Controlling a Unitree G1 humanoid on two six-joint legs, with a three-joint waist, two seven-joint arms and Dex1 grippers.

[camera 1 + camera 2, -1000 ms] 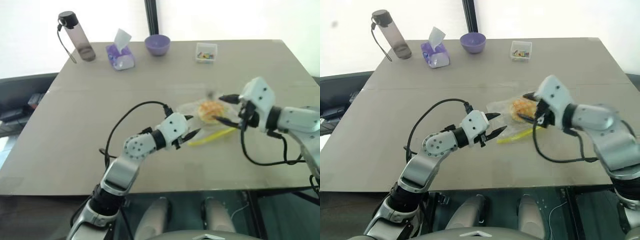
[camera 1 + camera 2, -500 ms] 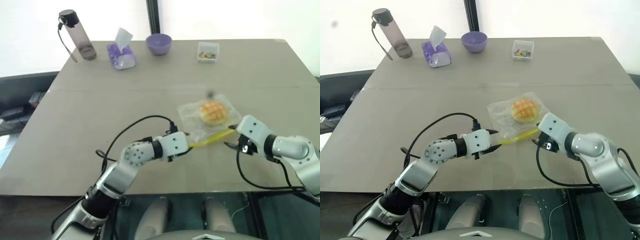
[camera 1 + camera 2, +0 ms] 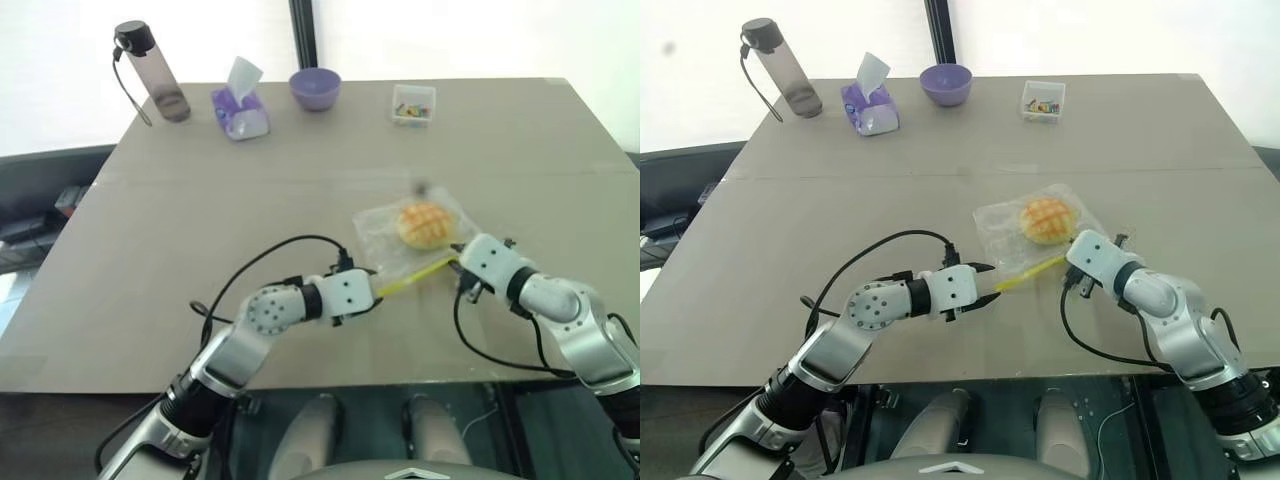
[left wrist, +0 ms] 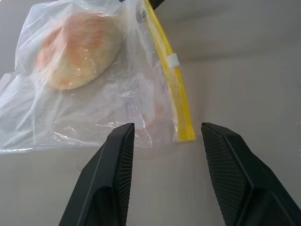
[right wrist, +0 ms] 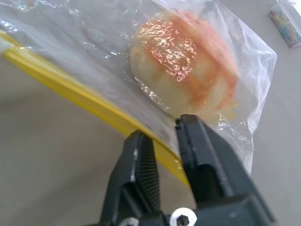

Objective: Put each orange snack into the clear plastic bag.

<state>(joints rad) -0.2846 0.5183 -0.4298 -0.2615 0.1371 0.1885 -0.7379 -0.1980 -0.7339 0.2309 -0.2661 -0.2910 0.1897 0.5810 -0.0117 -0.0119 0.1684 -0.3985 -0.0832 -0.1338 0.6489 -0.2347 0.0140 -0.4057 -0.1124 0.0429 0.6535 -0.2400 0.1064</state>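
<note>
The orange snack, a domed bun with a darker grid, lies inside the clear plastic bag on the table, right of centre. The bag's yellow seal strip faces me. My right gripper sits low at the strip's right end, closing on the strip and the plastic edge. In the left eye view it is the right gripper just below the bun. My left gripper rests at the strip's left end, open, with the strip's tip just ahead of its fingers and nothing held.
Along the far edge stand a smoky water bottle, a purple tissue pack, a purple bowl and a small clear box of coloured bits. Black cables loop from both wrists over the table's near side.
Both arms have dropped from above the bag to the table. The right gripper left the bun, moved to the strip's right end and is closing on it. The left stays open.
</note>
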